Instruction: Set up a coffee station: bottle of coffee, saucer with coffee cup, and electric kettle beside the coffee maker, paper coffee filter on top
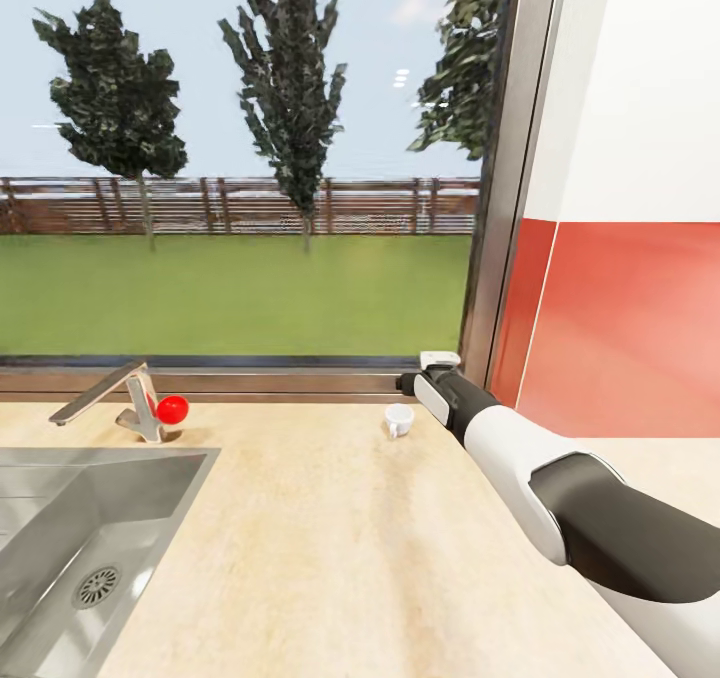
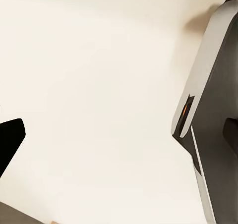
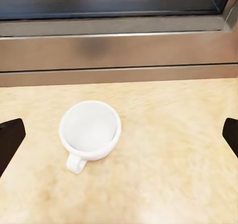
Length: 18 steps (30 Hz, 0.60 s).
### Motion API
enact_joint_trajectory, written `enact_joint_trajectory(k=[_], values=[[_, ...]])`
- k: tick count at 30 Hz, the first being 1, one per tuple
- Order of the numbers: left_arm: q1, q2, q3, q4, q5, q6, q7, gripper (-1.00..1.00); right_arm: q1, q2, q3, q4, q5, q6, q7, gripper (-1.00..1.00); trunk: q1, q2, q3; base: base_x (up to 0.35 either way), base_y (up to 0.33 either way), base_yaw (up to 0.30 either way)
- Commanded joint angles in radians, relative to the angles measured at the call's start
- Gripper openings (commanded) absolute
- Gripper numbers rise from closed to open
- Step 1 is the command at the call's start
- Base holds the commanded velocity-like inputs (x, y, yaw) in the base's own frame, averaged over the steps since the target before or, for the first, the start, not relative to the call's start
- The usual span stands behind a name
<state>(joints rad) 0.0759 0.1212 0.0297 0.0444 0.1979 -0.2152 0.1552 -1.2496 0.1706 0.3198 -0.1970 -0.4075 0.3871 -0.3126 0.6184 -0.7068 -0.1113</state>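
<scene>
sitting upright on the countertop (image 3: 163, 135), coffee cup (image 3: 90, 130) between the right arm's wide-open jaws

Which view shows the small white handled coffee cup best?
Right wrist view: the small white handled coffee cup sits upright on the beige countertop, large, rim and handle clear. In the head view it is tiny beside the right arm.

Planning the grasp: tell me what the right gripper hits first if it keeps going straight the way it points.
Probably the cup. In the right wrist view it sits upright on the counter between the open jaws of the right gripper, with the window ledge behind it. Depth is unclear; aimed higher, the gripper might pass over the cup and meet the ledge.
</scene>
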Motion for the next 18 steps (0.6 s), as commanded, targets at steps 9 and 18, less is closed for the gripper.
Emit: enact_joint_trajectory(k=[9,18], values=[[0.009,0.000,0.003,0.002,0.003,-0.004,-0.003,1.00,-0.001,0.001,0.008,-0.004,-0.010,0.006,-0.007,1.00,0.000,-0.001,-0.004,0.000,0.000,0.000],[0.028,0.001,0.003,0.002,0.002,-0.004,-0.004,1.00,-0.001,0.001,0.008,-0.007,-0.011,0.007,-0.008,1.00,0.000,-0.001,-0.017,0.000,0.000,0.000]])
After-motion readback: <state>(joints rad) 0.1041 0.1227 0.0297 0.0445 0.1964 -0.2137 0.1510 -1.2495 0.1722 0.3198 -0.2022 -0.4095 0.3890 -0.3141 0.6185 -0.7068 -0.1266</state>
